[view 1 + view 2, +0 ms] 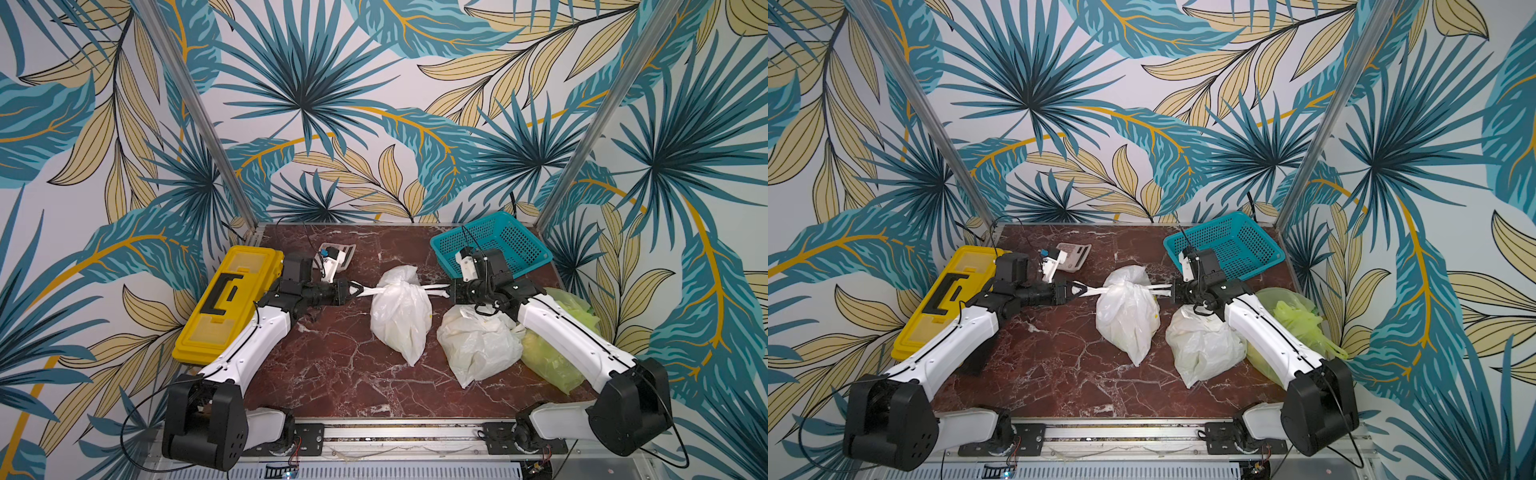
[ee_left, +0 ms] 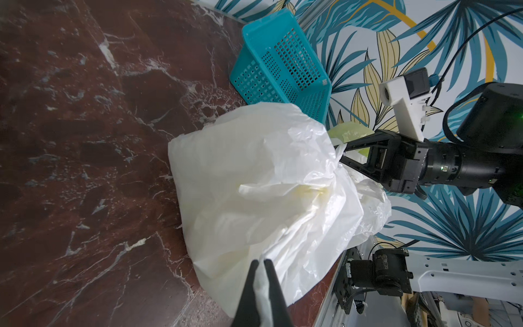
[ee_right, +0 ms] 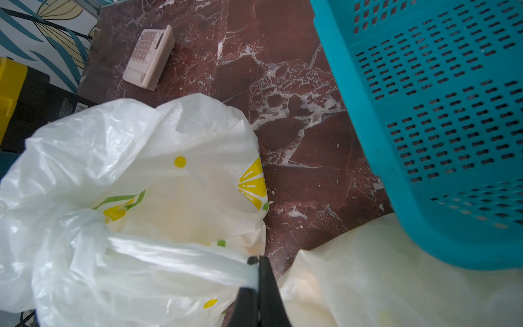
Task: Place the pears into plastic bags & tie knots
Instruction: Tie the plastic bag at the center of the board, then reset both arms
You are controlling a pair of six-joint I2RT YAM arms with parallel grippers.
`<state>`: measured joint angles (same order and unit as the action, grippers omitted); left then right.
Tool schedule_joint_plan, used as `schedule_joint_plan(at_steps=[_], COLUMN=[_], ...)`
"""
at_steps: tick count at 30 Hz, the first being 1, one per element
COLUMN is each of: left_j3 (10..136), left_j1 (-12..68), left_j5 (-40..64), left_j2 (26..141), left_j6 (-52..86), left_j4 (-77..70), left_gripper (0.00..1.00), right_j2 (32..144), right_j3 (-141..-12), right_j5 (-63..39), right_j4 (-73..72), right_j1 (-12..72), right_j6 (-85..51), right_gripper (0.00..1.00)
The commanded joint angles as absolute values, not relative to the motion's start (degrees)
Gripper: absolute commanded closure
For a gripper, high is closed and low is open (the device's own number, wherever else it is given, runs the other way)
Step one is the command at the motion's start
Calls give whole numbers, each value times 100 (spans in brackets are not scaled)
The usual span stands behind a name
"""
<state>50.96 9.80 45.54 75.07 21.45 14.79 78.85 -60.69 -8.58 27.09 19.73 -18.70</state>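
Observation:
A white plastic bag (image 1: 401,320) with lemon prints (image 3: 253,184) lies mid-table, its two handles stretched out sideways from a gathered knot (image 1: 400,287). My left gripper (image 1: 356,291) is shut on the left handle (image 2: 261,286). My right gripper (image 1: 448,291) is shut on the right handle (image 3: 184,260). A second white bag (image 1: 478,347) lies under my right arm, and a light green bag (image 1: 557,357) sits beyond it at the table's right edge. The pears are hidden inside the bags; only faint cream shapes show through the plastic.
A yellow toolbox (image 1: 226,303) lies along the left edge beside my left arm. An empty teal mesh basket (image 1: 492,243) stands at the back right, close behind my right wrist. A pinkish calculator (image 3: 148,56) lies at the back. Marble table (image 1: 332,374).

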Motion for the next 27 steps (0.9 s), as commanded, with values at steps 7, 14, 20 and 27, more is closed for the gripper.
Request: schedule_joint_plan(at_steps=[7,14,20,27], left_j3=[5706,4858,3855,2715], left_j1=[555,837,1774,833], left_j5=[3332,1685,-1889,-2200], left_j2=[6327,5527,5635,6424], left_j6=[2033,1536,256,507], left_j4=[2809,2075,365,-1739], left_gripper=[30,29,12,9], right_j2=[7325,5590,5109,6349], right_j3=[-6545,-4887,-2981,-1831], right_j5=[-154,1522,3643,3572], right_j4=[3643,1929,-565,-3464], right_j1=[1406,1389,1191,1037], right_j6=[-1534,-1786,-143,-342], right_gripper=[40,25,12,11])
